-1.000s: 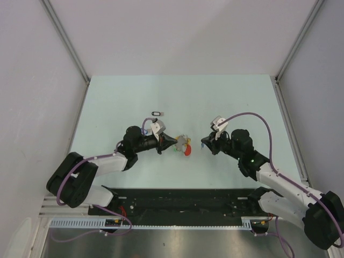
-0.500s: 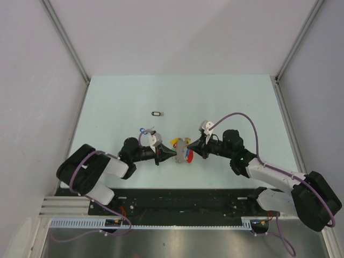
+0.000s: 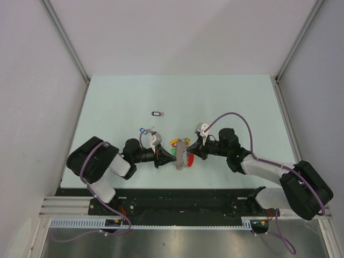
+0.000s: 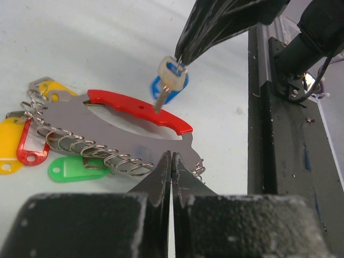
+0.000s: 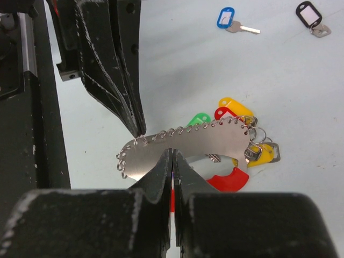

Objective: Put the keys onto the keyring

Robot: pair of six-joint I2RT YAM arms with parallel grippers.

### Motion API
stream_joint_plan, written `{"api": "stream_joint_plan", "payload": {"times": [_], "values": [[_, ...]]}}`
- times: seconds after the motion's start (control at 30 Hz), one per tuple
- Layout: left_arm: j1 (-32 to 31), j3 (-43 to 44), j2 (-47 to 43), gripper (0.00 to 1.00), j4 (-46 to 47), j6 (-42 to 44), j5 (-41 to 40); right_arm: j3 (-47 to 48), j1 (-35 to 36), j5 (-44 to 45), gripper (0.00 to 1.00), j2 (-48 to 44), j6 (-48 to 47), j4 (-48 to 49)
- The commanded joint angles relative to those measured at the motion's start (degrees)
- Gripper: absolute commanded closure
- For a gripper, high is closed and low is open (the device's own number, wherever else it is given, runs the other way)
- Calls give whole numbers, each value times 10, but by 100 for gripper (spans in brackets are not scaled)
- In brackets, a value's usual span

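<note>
Keyring [image 3: 181,159] nearer table [image 3: 226,102] edge (jaws together)

I count three single keys: one blue-tagged key [image 3: 142,130] at ten o'clock from the keyring [image 5: 199,142], a second blue-tagged key [image 4: 171,75] just over it, and one black-tagged key [image 3: 157,113] at eleven. There's one keyring carrying four tags: two yellow tags [image 4: 54,88] [image 4: 7,150], one red tag [image 4: 27,148], one green tag [image 4: 67,169].

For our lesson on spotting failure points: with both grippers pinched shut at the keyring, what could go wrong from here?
The right gripper pinches a blue-tagged key only at its very tips; pressed against the keyring, it could twist or drop. The left gripper seems to hold just the keyring's edge, so the keyring may pivot or slip free.
</note>
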Motion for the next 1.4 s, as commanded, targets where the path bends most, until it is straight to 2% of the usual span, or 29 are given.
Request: {"api": "stream_joint_plan", "payload": {"times": [0.0, 0.53, 0.73, 1.03, 1.17, 1.37], "values": [[3, -1, -29, 100, 258, -13, 22, 24, 8, -21, 100, 20, -37, 22], [2, 2, -48, 100, 258, -35, 19, 33, 30, -41, 100, 74, -78, 41], [3, -9, -6, 100, 258, -18, 3, 33, 34, -33, 100, 81, -77, 41], [-1, -25, 68, 100, 256, 28, -39, 33, 34, 30, 100, 19, -98, -25], [-9, -27, 78, 100, 221, 52, -71, 32, 34, 56, 100, 2, -97, -42], [-34, -35, 48, 99, 123, 101, -134, 32, 34, 71, 100, -16, -92, -54]]}}
